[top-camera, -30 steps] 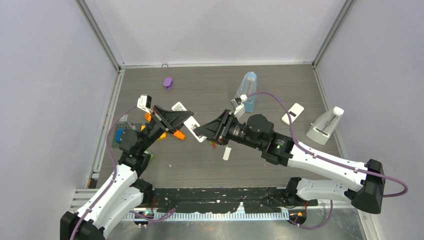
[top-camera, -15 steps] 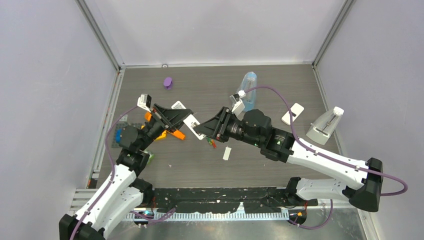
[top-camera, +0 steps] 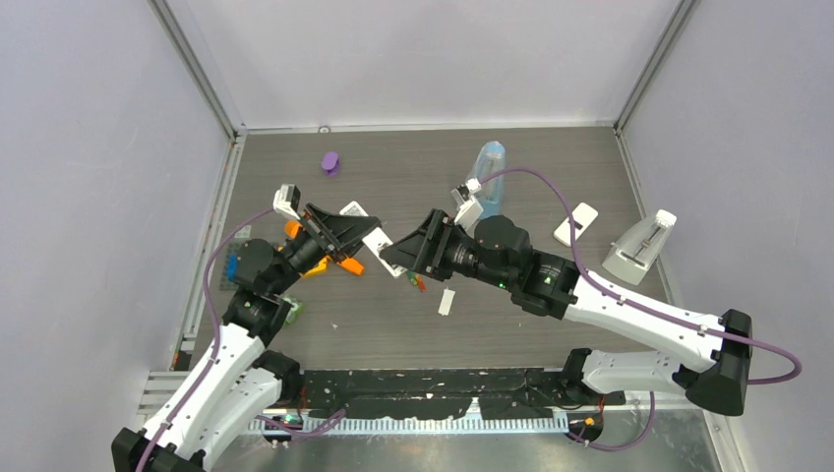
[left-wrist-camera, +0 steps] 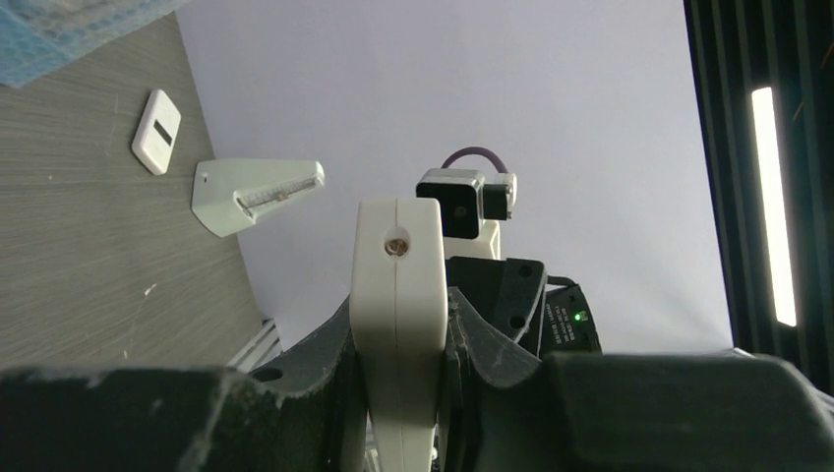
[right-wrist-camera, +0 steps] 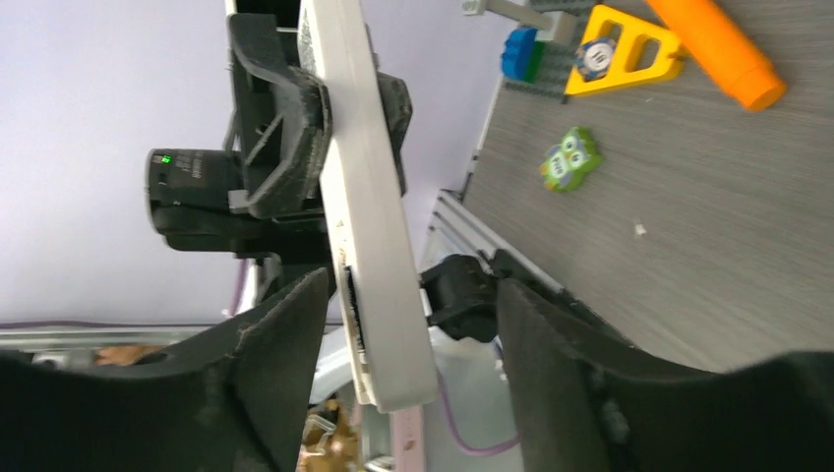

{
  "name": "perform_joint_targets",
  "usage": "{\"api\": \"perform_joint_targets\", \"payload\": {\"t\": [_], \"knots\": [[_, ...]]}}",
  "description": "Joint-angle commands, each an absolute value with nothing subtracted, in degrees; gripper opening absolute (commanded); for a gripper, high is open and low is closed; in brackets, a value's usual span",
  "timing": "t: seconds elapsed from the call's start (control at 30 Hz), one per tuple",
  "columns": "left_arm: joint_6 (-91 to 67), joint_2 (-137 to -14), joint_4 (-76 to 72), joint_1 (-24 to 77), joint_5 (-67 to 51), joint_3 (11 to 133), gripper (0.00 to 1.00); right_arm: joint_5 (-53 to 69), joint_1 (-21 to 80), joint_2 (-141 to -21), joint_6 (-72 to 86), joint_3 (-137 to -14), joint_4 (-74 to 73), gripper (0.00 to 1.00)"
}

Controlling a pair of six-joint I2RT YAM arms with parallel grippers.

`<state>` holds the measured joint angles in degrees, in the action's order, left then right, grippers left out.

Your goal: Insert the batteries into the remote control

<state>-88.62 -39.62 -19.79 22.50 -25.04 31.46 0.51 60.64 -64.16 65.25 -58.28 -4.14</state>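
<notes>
left gripper (top-camera: 362, 236) is clamped on the white remote (left-wrist-camera: 398, 295), centre-left of the overhead frame, held up off the table (top-camera: 551, 157). Left wrist view: the remote stands edge-on between the two dark fingers, both pressed against its sides. Its end has a small round hole and points at the other arm's camera.

right gripper (top-camera: 395, 259) is nose to nose with it, jaws apart, straddling the remote's free end. Right wrist view: the remote runs from top centre down to bottom centre, between the fingers (right-wrist-camera: 280, 364). It sits close to the finger at left of frame, can't tell if they touch. There's a clear gap to the finger at right of frame. A dark slot shows on the remote's edge facing the left-of-frame finger, can't tell if a cell is in it.

batteries (top-camera: 417, 281): small red and green bits on the table, just below the right gripper's tip, centre of the overhead frame. Not in either set of fingers. Too small to count.

Small white strip (top-camera: 446, 302) lies just below-right of them. Orange marker (right-wrist-camera: 718, 49), yellow triangle piece (right-wrist-camera: 615, 49) and green owl (right-wrist-camera: 568, 157) are on the table, upper right of the right wrist view. Second white remote (top-camera: 575, 223) and white wedge (top-camera: 639, 248) are at right of the overhead frame, well apart from both grippers.
</notes>
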Motion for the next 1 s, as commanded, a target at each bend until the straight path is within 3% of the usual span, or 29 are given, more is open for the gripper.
{"api": "perform_joint_targets", "payload": {"t": [0.0, 0.1, 0.3, 0.43, 0.53, 0.63, 0.83, 0.97], "knots": [[-82.5, -38.2, -19.6, 22.6, -25.1, 33.0, 0.0, -3.3, 60.4, -61.0, 63.3, -58.1, -4.8, 0.76], [-77.4, -37.0, -15.8, 21.7, -24.4, 32.7, 0.0, -5.0, 59.0, -58.3, 62.1, -56.1, -4.7, 0.89], [-64.9, -34.7, -5.0, 17.5, -23.7, 32.5, 0.0, -5.0, 53.1, -52.5, 56.2, -51.1, -8.6, 0.88], [-56.3, -32.8, 4.1, 16.3, -21.2, 33.6, 0.0, -5.2, 50.1, -56.8, 44.5, -54.1, -18.7, 0.76], [-53.1, -32.2, 9.5, 16.1, -18.7, 34.8, 0.0, -5.1, 49.8, -63.1, 37.1, -57.4, -25.2, 0.53], [-52.4, -32.1, 11.0, 16.0, -18.4, 34.6, 0.0, -4.2, 49.9, -72.6, 30.8, -60.4, -29.2, 0.46], [-53.1, -33.1, 10.4, 15.9, -19.1, 33.1, 0.0, -4.6, 50.0, -88.7, 23.7, -68.1, -34.3, 0.36], [-53.8, -33.7, 9.0, 15.9, -20.1, 32.1, 0.0, -5.5, 51.4, -96.8, 18.8, -73.8, -37.7, 0.4]]}}
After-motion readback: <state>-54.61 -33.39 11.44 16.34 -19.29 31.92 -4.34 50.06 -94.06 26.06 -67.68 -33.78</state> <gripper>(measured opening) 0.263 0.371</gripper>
